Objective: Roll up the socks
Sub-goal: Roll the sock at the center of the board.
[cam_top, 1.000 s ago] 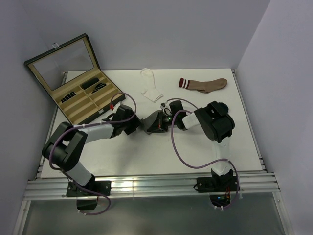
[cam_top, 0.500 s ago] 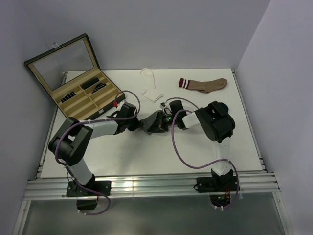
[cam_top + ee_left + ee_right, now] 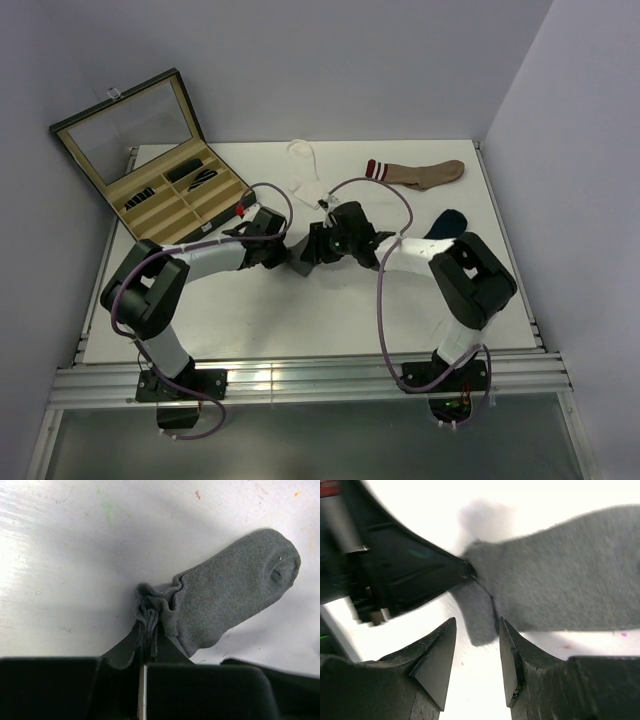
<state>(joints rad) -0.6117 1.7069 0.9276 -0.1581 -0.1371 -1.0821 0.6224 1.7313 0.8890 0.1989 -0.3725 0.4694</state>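
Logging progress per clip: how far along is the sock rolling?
Done: nothing rolled. In hand: left end effector pinches the dark grey fabric sock by its bunched edge; right end effector open beside it. Left: that roll, plus flat white sock, tan striped-cuff sock, navy sock.

1. Dark grey sock (image 3: 235, 595), frame centre: plain dark grey, unpatterned.
2. White sock (image 3: 308, 178), upper centre: plain white.
3. Tan sock (image 3: 425, 174), upper right: tan-brown, with a maroon cuff bearing white stripes.
4. Navy sock (image 3: 447, 222), right of centre: navy blue.
5. Case (image 3: 180, 195), upper left: black shell, beige lining.
6. Worktop (image 3: 250, 310): white.
7. Left end effector (image 3: 147, 627) and right end effector (image 3: 476, 630): black.
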